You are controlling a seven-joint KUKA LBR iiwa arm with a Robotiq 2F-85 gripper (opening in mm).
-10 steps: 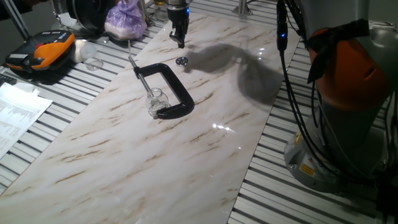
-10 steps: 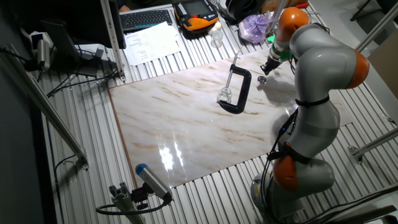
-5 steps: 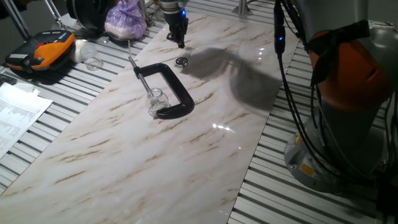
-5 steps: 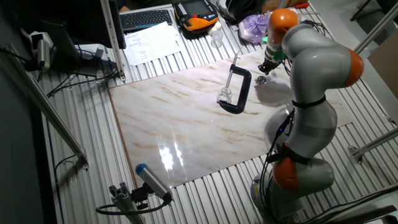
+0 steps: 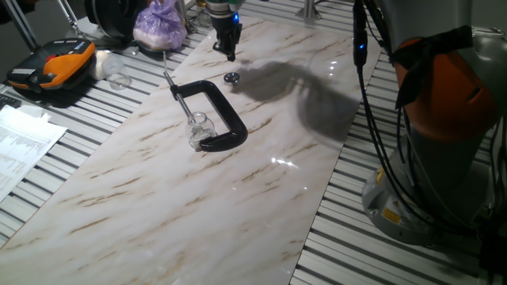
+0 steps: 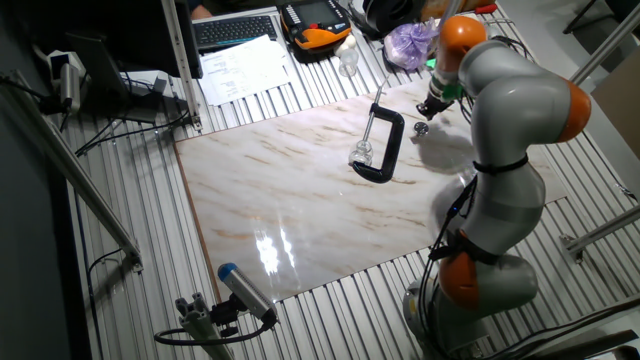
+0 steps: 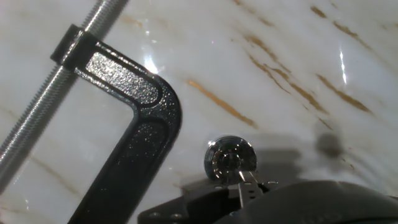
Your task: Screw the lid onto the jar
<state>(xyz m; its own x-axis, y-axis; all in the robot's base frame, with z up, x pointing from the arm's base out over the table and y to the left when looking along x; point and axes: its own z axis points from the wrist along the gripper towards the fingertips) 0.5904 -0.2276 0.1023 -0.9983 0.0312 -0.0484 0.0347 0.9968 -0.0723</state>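
Note:
The lid [image 5: 231, 77], a small shiny metal cap, lies on the marble board [image 5: 238, 206] near its far end. My gripper [image 5: 230, 55] hangs just above and behind it, fingers together with nothing held. In the hand view the lid [image 7: 231, 158] sits directly ahead of my fingertips [image 7: 249, 184]. The jar [image 5: 198, 127], small clear glass, stands upright inside the black C-clamp [image 5: 224, 120], a hand's width nearer than the lid. From the other fixed view, the lid [image 6: 421, 127] is right of the clamp [image 6: 388, 150] and jar [image 6: 362, 155].
The clamp's elbow [image 7: 140, 118] and threaded screw [image 7: 43, 106] lie left of the lid. A purple bag [image 5: 161, 24], an orange-black device [image 5: 51, 67], another clear glass vessel [image 5: 119, 79] and papers [image 5: 20, 142] sit off the board's left. My arm's base [image 5: 444, 134] stands on the right.
My gripper has turned slightly in place, staying above the lid. Lid, jar and clamp have not moved.

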